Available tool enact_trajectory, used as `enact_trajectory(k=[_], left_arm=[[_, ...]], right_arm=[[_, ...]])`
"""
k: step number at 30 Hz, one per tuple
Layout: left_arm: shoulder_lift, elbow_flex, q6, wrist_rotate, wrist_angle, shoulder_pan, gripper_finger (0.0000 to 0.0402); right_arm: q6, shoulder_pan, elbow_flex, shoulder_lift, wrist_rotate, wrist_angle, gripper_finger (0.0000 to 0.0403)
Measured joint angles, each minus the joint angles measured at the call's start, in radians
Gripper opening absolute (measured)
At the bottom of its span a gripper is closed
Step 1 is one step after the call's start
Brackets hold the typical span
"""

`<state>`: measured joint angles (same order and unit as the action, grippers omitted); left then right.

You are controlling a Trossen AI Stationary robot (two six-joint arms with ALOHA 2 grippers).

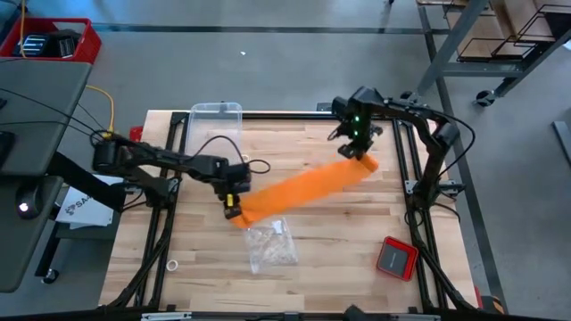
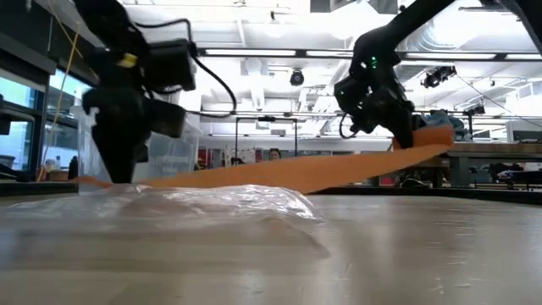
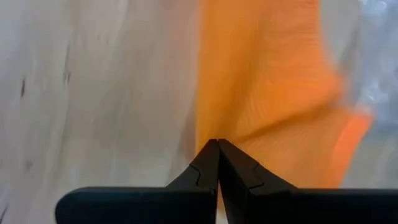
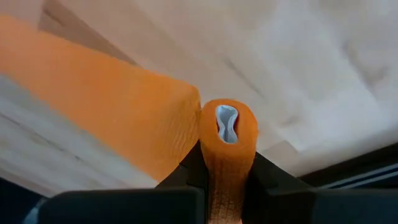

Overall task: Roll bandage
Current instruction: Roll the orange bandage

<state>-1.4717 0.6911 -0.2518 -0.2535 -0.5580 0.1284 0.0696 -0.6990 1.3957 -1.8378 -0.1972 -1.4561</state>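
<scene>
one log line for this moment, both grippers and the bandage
left gripper: shut on bandage end | right gripper: shut on rolled end, lifted | strip stretched between

Two dark, near-black jointed arms over wooden table [image 1: 312,267]. Left arm [image 1: 152,160]: boxy matte segments, black cable looping above wrist, yellow marking near its gripper [image 1: 234,207]. Right arm [image 1: 419,120]: slimmer curved links, green indicator light glowing on wrist above its gripper [image 1: 360,157]. Fingers [image 3: 205,171] matte black, wedge-shaped, stepped notches along inner edges.
</scene>
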Motion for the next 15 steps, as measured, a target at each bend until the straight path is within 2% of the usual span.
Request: enact_trajectory(k=[6, 10, 15], left_arm=[[0.107, -0.055, 0.044, -0.004, -0.052, 0.002, 0.0000], [0.117, -0.059, 0.054, -0.009, -0.052, 0.002, 0.0000], [0.118, -0.039, 0.045, -0.035, -0.008, -0.002, 0.0000]], right_arm=[[0.146, 0.087, -0.176, 0.091, -0.105, 0.144, 0.0030], [0.254, 0.152, -0.254, 0.131, -0.153, 0.226, 0.0030], [0.343, 0.209, -0.298, 0.142, -0.162, 0.310, 0.0030]])
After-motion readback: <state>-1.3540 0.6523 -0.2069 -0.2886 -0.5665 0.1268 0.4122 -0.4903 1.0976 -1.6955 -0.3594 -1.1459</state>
